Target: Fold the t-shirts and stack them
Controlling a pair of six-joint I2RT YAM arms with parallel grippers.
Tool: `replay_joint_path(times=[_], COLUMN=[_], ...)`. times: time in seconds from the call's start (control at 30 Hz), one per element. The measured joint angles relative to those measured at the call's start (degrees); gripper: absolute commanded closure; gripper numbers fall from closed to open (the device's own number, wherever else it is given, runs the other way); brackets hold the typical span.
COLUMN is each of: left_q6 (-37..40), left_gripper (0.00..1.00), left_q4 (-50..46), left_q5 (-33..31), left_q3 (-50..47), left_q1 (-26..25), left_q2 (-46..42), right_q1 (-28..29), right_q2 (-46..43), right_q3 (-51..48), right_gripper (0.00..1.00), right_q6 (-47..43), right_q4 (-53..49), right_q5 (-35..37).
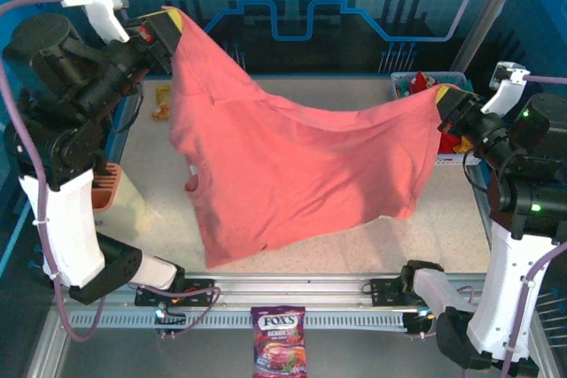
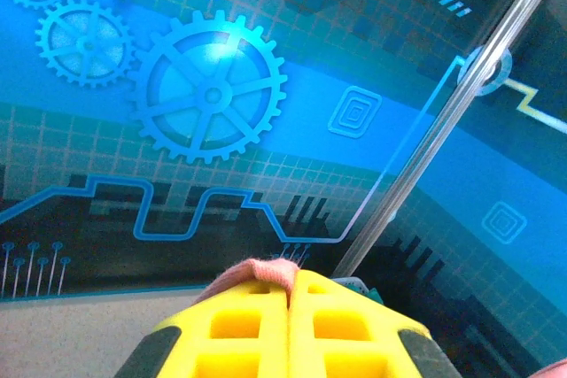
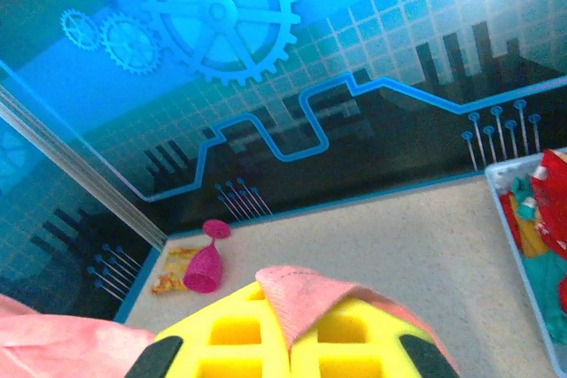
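A large salmon-pink t-shirt [image 1: 283, 165] hangs stretched in the air between my two grippers, sagging in the middle over the table. My left gripper [image 1: 170, 22] is raised at the far left and shut on one corner of it; a fold of pink cloth [image 2: 266, 273] sticks out between its yellow fingers [image 2: 244, 325]. My right gripper [image 1: 446, 96] is lower at the right, shut on another corner; a pink flap [image 3: 314, 297] drapes over its yellow fingers [image 3: 239, 334]. Red cloth [image 3: 556, 196] lies in the bin at the right.
A blue bin [image 1: 400, 84] with mixed items stands at the back right. A magenta goblet [image 3: 204, 263] lies tipped beside an orange-yellow packet [image 3: 166, 282] at the back left. A candy bag [image 1: 278, 351] lies on the near rail. An orange holder [image 1: 106, 181] sits at the left edge.
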Motion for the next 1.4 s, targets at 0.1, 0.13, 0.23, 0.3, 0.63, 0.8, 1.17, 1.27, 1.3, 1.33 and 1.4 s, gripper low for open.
replay_joint_path(times=[0.1,0.13,0.23,0.3,0.63,0.8,1.17,1.27,1.3,1.33,1.4], left_q6=[1.6,1.8,2.3,2.3,2.0,1.1,1.3,1.7,1.9,2.2,2.7], left_gripper=[1.0,1.0,1.0,1.0,1.0,1.0,1.0,1.0,1.0,1.0,1.0], left_q4=[2.8,3.4,6.6,9.1,16.9,20.1,20.1,19.3,19.2,19.2,19.7], left_q5=[1.5,2.0,3.9,5.2,10.1,11.8,10.6,9.2,8.7,8.0,6.2], left_q3=[-0.7,-0.7,-1.7,-4.2,-8.4,-5.6,-3.8,-4.5,-5.4,-7.3,-12.9], left_q1=[0.5,0.7,0.7,0.7,0.7,0.7,0.7,0.7,0.7,0.7,0.7], left_q2=[0.9,1.1,0.5,-1.4,-15.9,-18.6,-12.3,-9.2,-8.5,-8.0,-7.7], right_q1=[0.0,0.0,0.0,0.0,1.8,3.4,3.8,3.8,3.8,3.8,3.8], right_q2=[-0.2,-0.2,-1.4,-3.2,-12.3,-12.9,-4.2,0.5,1.8,3.0,4.9], right_q3=[-2.1,-2.1,-2.1,-2.0,1.0,5.1,18.3,16.3,14.3,11.3,5.2], right_gripper=[1.0,1.0,1.0,1.0,1.0,1.0,1.0,1.0,1.0,1.0,1.0], right_q6=[1.1,1.3,1.3,1.3,1.3,1.2,0.9,1.1,1.3,1.6,2.0], right_q4=[4.2,5.0,7.4,8.4,9.7,7.3,-4.2,-6.7,-6.6,-6.4,-5.9], right_q5=[-0.4,-0.6,-1.1,-1.3,-1.2,-0.1,3.3,3.3,3.1,3.0,2.9])
